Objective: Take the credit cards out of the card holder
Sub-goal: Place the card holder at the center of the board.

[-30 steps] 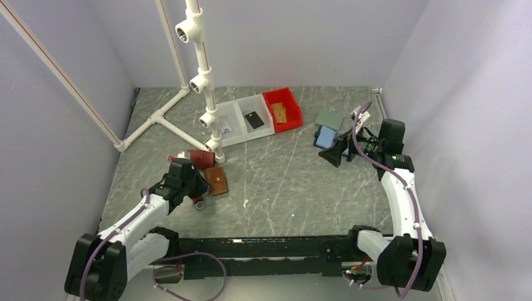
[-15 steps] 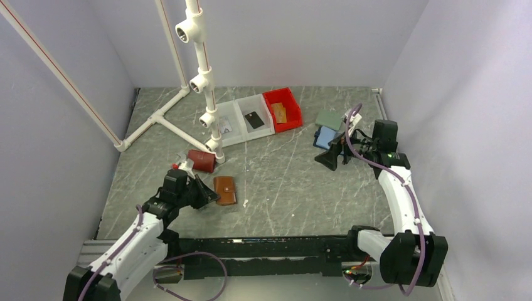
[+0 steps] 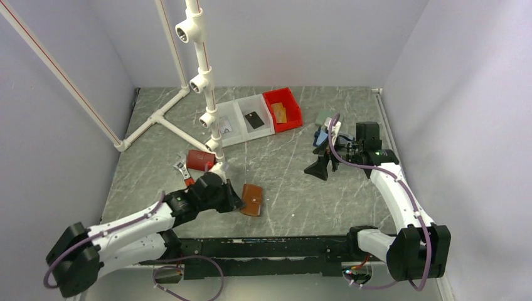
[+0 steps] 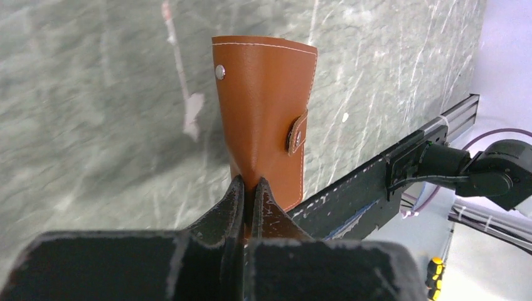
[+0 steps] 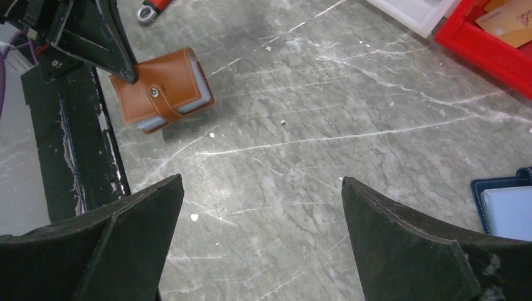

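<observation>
With the left pincer (image 4: 250, 185) shut tight, pinches one edge of the brown card holder (image 4: 266, 119); strap snapped closed, no credit cards showing. Holds it low over the surface (image 3: 288, 182), well nearer than the red bin (image 3: 283, 110) and to its left. With the right pincer (image 5: 261, 183) spread wide and empty, hovers nearer than the bin, to its right. Seems the presenting step. Next calls for popping the snap and unfolding the holder.
</observation>
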### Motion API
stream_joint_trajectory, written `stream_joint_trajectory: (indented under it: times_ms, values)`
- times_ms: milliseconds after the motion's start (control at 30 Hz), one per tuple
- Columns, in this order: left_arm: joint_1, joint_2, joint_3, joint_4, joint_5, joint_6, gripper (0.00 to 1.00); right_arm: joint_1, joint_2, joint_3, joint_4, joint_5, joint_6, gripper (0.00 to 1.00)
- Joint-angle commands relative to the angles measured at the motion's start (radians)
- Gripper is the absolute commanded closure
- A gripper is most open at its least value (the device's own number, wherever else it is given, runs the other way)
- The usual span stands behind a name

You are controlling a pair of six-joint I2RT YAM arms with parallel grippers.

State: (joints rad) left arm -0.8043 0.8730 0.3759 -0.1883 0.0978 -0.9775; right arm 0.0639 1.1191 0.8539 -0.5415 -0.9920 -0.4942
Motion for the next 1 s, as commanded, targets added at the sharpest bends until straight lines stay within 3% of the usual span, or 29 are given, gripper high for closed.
stream_joint_trajectory:
  times_ms: [0, 333, 967]
  values:
    - [-0.111, 0.125, 0.120, 0.175, -0.191, -0.016, 1.00, 0.013, -0.015, -0.016, 0.003, -0.047, -0.058, 0.00]
    - [-0.190, 0.360, 0.213, 0.336, -0.346, -0.049, 1.00, 0.087, 0.008, -0.039, 0.038, -0.028, -0.023, 0.01]
    - [-0.284, 0.569, 0.391, 0.190, -0.503, -0.259, 1.00, 0.267, 0.112, -0.053, 0.143, 0.136, 0.087, 0.02]
